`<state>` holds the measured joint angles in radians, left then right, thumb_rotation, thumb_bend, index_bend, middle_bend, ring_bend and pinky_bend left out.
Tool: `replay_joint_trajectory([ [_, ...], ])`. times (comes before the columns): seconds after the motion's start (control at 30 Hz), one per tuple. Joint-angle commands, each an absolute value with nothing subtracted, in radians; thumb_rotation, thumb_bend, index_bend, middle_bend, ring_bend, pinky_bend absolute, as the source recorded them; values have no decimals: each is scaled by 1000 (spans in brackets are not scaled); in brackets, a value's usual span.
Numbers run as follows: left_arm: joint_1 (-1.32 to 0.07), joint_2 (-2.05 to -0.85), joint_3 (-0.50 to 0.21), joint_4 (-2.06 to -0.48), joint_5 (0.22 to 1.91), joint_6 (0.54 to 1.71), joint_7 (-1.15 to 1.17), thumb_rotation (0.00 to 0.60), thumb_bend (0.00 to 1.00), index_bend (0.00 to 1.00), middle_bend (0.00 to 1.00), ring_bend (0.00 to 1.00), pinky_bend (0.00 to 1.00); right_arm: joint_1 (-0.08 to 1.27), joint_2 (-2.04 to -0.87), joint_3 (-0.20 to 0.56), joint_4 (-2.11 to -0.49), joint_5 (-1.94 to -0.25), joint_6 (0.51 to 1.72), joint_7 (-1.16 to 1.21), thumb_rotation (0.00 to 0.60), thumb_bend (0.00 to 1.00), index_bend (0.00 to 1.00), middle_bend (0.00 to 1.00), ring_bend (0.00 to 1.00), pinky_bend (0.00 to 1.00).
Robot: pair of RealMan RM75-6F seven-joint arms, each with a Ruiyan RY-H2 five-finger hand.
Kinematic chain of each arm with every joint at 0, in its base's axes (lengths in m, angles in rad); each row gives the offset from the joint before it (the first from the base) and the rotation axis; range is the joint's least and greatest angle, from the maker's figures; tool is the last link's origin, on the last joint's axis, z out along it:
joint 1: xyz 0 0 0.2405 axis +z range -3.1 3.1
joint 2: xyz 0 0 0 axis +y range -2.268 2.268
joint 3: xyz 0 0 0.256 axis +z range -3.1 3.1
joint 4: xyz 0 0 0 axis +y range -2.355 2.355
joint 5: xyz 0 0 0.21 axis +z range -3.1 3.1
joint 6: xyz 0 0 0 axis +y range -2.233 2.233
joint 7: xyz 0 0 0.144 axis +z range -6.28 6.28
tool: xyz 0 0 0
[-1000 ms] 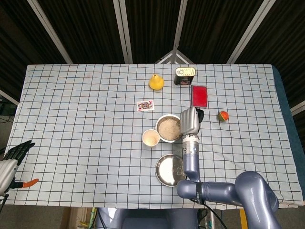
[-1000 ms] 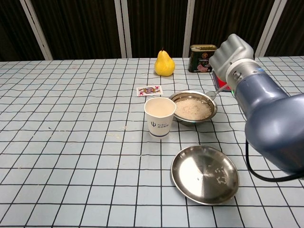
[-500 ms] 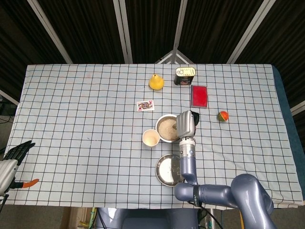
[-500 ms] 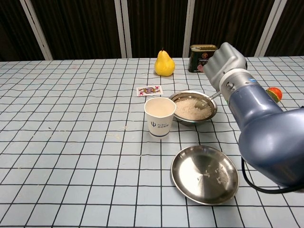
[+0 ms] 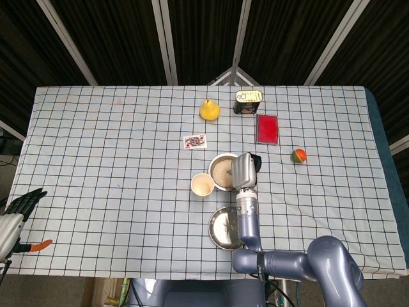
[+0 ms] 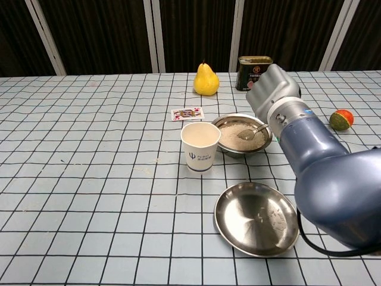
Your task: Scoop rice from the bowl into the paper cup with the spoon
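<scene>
Chest view first, working across from the left: the paper cup (image 6: 200, 145) stands upright on the checked desk (image 6: 89, 179), touching or just beside the left rim of the steel bowl (image 6: 243, 134), which holds a bed of white rice. The spoon (image 6: 252, 132) has its scoop down in the rice on the bowl's right half, its handle running up and right into the right hand (image 6: 272, 89), which is clenched around it. From here the step looks like the dig itself: the scoop is in the grains but I cannot tell whether it carries a load. To do it well, I'd push the scoop under the rice toward the cup side, then level it before lifting, so grains don't slide off the lip. The cup is light and right against the bowl, so the carry should be short and high enough to clear its rim without nudging it; tip only once the scoop is over the opening. In front sits an empty steel plate (image 6: 256, 218) with a few stray grains on it. Head view shows the left hand (image 5: 18, 206) far off at the desk's left edge, fingers spread, holding nothing.
</scene>
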<state>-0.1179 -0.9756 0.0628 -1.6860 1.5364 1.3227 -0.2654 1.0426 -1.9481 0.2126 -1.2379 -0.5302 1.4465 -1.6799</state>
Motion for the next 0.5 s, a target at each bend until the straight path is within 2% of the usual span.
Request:
replay_joint_trajectory([
  [0.03,-118,-975,63,-1686,1536,1322,-267,600,21,0,0,0,0,1041,-1953,216,-1237,-534,1438,-1678,600,528,653,965,1000,980],
  [0.5,-120,-973,64,-1687,1531,1316,-270,600,21,0,0,0,0,1027,-1961,310,-1254,-476,1382,-1612,600,529,659,965,999,981],
])
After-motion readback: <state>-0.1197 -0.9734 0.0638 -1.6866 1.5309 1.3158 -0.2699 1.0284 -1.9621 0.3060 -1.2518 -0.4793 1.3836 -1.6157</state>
